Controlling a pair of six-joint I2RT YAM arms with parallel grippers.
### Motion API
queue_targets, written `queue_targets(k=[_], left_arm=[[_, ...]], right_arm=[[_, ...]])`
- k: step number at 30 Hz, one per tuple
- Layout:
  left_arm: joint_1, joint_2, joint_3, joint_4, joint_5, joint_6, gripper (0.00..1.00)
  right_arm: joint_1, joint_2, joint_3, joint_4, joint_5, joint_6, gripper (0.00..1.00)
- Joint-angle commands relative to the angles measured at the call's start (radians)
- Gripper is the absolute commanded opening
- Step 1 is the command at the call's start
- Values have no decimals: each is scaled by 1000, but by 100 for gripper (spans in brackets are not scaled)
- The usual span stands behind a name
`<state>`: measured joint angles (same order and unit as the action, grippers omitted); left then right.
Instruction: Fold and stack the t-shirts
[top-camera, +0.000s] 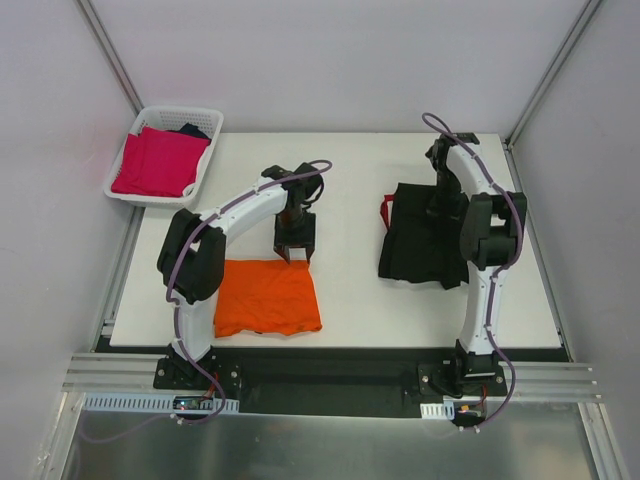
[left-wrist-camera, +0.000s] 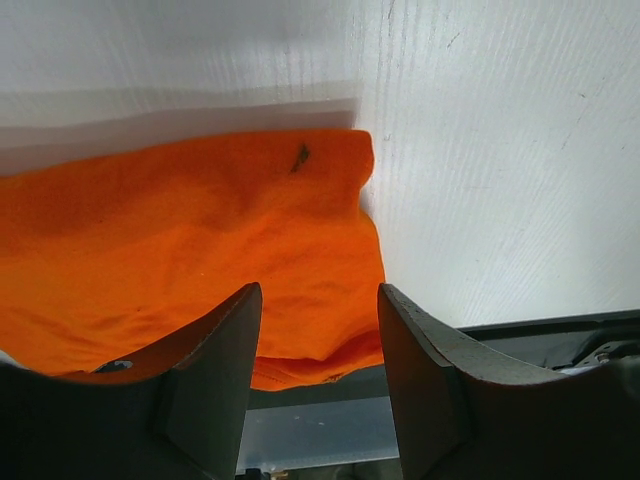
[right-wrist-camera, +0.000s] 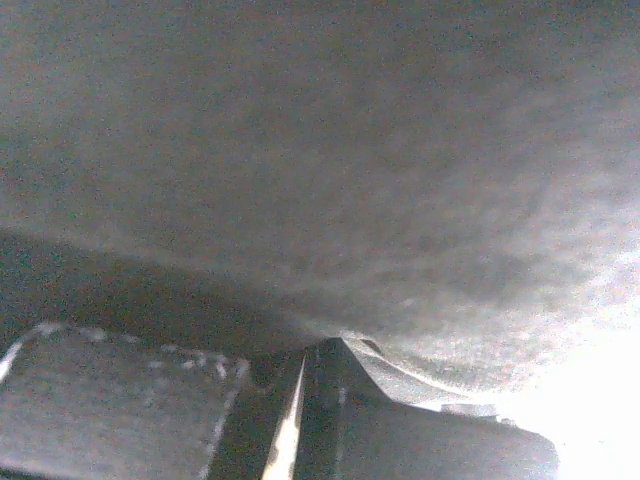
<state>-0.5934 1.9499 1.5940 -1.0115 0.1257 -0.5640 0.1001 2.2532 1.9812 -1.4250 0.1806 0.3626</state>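
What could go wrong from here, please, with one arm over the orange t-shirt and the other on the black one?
1. The right gripper is shut, close against the black t-shirt. It is unclear whether cloth is pinched, so lifting could drag or bunch the shirt.
2. The orange t-shirt lies at the near edge of the table, with the open left gripper above its far edge. A nudge toward the arms might slide it off.

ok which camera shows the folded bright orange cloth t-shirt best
Top external: the bright orange cloth t-shirt shows almost whole. Left wrist shows only part, close up behind its fingers. Right wrist shows none of it.
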Motion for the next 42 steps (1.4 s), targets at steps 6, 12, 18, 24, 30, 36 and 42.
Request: queue_targets(k=[6, 12, 18, 24, 30, 36, 42], left_arm=[[17, -46, 3, -25, -8, 4, 50], [17, -62, 11, -22, -26, -19, 54], [15, -114, 1, -19, -79, -56, 56], [15, -259, -6, -25, -228, -112, 60], [15, -376, -107, -65, -281, -207, 63], [17, -442, -296, -170, -331, -329, 61], [84, -624, -523, -90, -307, -361, 65]], right_arm=[[49, 50, -4, 328, -105, 58, 1], [50, -118, -210, 442, -60, 9, 31], [56, -364, -451, 624, -26, -54, 88], [125, -638, -611, 709, -87, -140, 90], [266, -699, -699, 681, -223, -180, 86], [404, -663, -798, 731, -436, -202, 80], [435, -639, -878, 849, -647, -217, 88]])
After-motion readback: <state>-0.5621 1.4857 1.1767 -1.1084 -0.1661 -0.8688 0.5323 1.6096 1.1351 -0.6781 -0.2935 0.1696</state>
